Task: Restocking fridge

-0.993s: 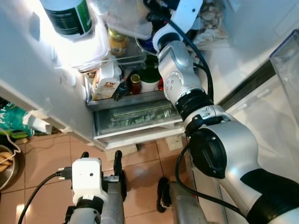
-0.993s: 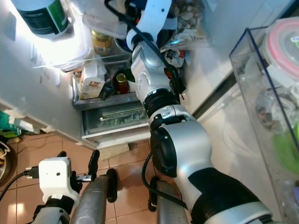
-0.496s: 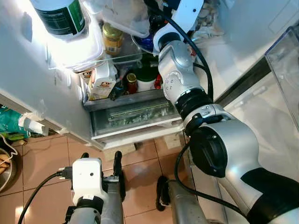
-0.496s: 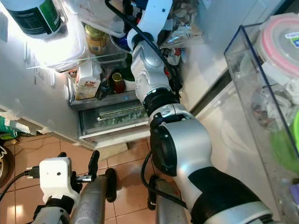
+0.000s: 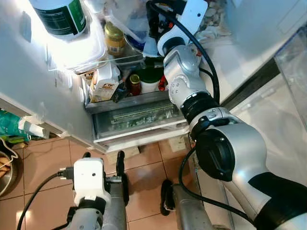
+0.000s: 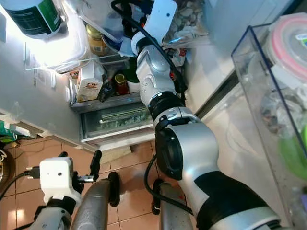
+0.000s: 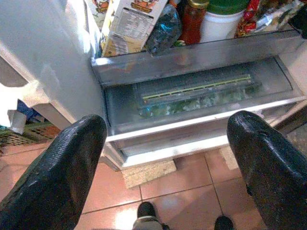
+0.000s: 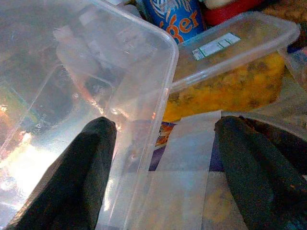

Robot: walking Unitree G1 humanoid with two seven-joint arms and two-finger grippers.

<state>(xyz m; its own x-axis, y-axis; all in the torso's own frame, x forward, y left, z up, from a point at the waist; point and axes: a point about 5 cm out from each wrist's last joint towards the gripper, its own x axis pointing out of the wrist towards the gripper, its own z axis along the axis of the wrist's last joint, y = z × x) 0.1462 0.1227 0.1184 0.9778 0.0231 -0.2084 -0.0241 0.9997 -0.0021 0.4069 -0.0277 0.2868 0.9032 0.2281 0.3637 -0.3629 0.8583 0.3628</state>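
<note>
The fridge stands open before me. My right arm reaches up into its upper shelf, where my right gripper [image 8: 168, 167] is open beside a clear empty plastic container [image 8: 86, 72]. One finger lies against the container's wall and the other stands well apart from it. The container [image 5: 125, 21] shows tilted on the shelf. Behind it are a lidded tub of yellow food [image 8: 230, 67] and a blue can [image 8: 177, 17]. My left gripper [image 7: 163, 163] hangs low over the tiled floor, open and holding nothing, facing the crisper drawer [image 7: 196, 96].
A lower shelf holds a carton [image 5: 106, 81], a gold-lidded jar [image 5: 135, 85] and a green-lidded white jar [image 5: 152, 81]. A green-labelled bottle [image 5: 64, 17] stands at the upper left. A clear door bin [image 6: 268, 96] with a pink-lidded tub is close on the right.
The camera has shifted slightly. My right gripper has moved a little at the upper shelf, and the clear container beside it now looks more tilted. The left arm has stayed put.
</note>
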